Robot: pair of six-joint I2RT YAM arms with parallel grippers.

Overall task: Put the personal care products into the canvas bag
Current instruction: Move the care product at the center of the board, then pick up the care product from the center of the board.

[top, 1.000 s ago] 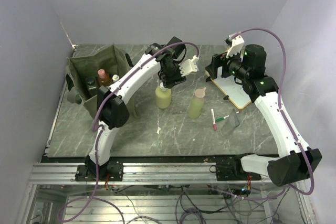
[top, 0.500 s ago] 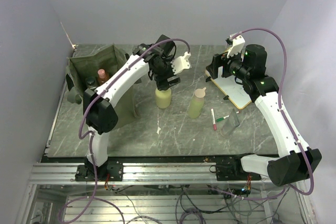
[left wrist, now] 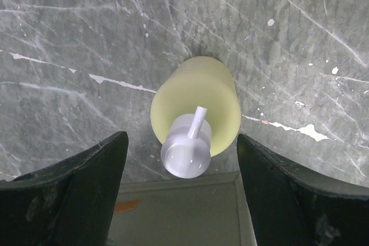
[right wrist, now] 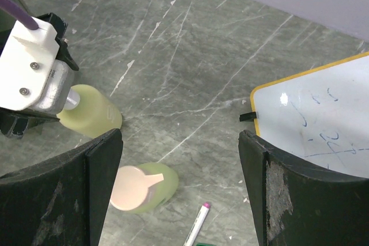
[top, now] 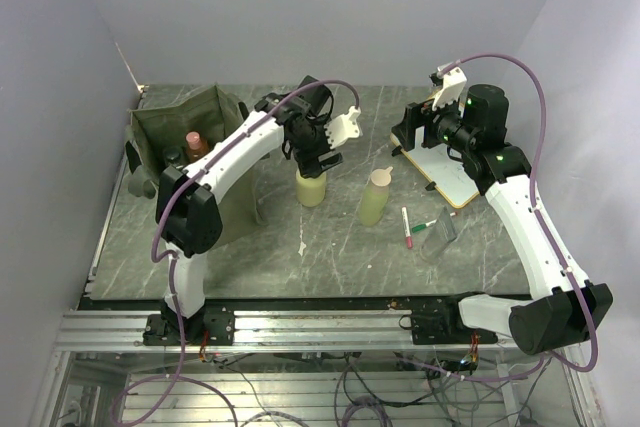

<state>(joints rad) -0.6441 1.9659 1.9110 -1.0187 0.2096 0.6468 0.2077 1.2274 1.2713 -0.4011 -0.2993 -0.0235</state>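
Note:
A pale yellow-green pump bottle with a white cap stands upright mid-table. My left gripper is open just above it. In the left wrist view the bottle sits between the wide jaws of that gripper, with gaps on both sides. A light green bottle with a beige cap stands to its right and shows in the right wrist view. The olive canvas bag stands at the left with an amber bottle and other caps inside. My right gripper is open and empty; it also shows in its own wrist view.
A wood-framed whiteboard lies under the right gripper and shows in the right wrist view. A red marker and a green marker lie in front of it. Walls close in at the back and on both sides.
My left arm has swung to the left and its gripper has settled over the pump bottle's top. The bottles and the right arm have not moved.

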